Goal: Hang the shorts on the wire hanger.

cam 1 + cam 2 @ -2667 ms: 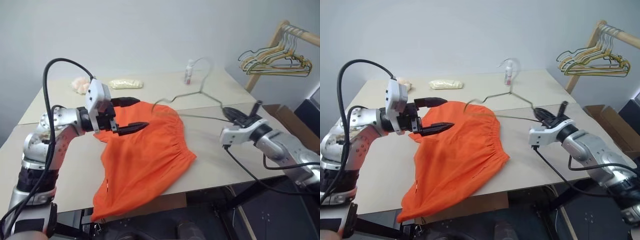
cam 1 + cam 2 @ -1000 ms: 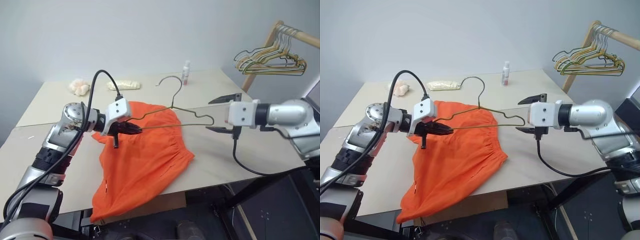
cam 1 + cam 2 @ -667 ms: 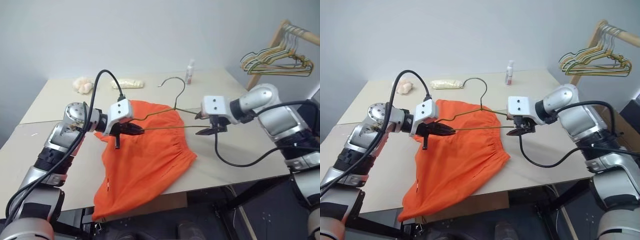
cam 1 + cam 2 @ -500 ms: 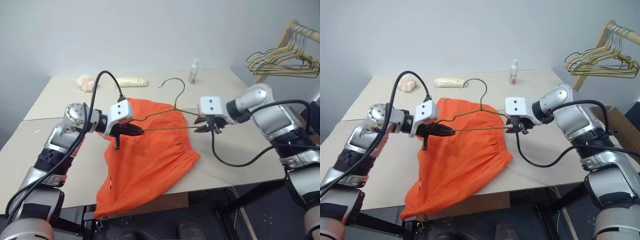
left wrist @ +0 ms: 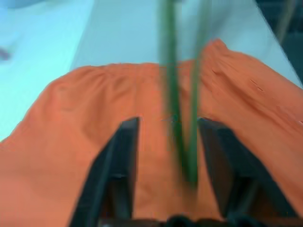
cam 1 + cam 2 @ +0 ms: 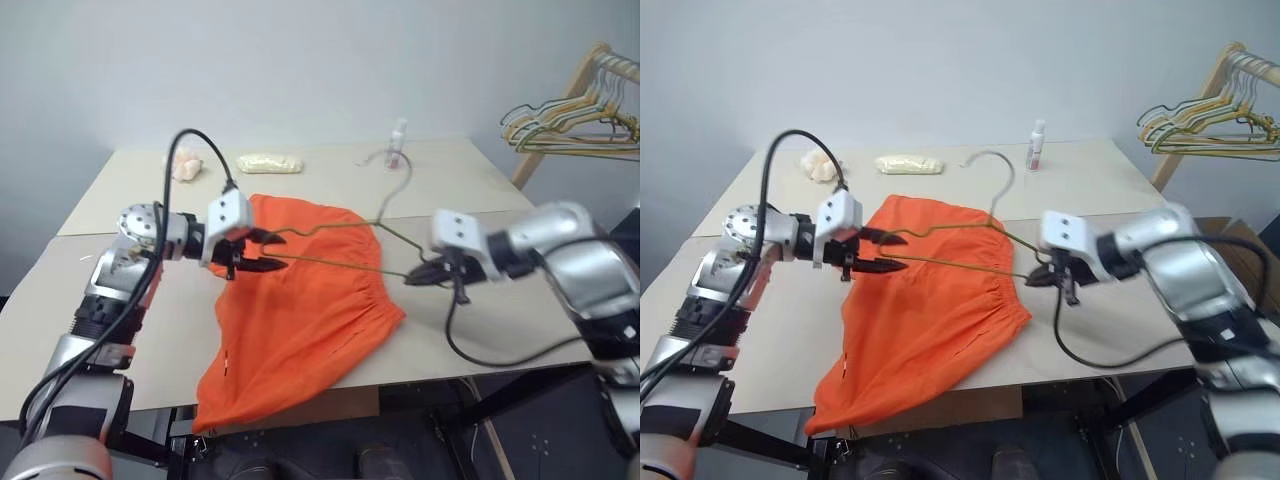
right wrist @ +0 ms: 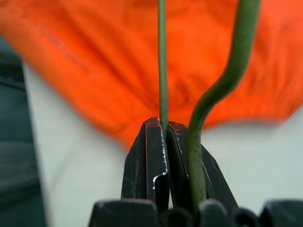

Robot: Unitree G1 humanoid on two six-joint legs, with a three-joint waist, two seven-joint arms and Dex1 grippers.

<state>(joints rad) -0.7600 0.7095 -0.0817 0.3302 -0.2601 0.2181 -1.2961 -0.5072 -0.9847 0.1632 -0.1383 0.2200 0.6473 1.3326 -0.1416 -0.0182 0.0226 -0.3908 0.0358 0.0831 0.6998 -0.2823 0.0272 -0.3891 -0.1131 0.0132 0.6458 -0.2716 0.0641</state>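
Clamping the wire hanger point(image 6: 975, 258) at one corner, the right end effector point(image 6: 1038, 278) holds it above the shorts point(image 6: 930, 300), fingers pinched tight on the wire. At the hanger's opposite corner, the left end effector point(image 6: 886, 252) has its fingers spread, the wire passing between them. Beneath the hanger, the shorts lie spread on the bench point(image 6: 1110, 180).
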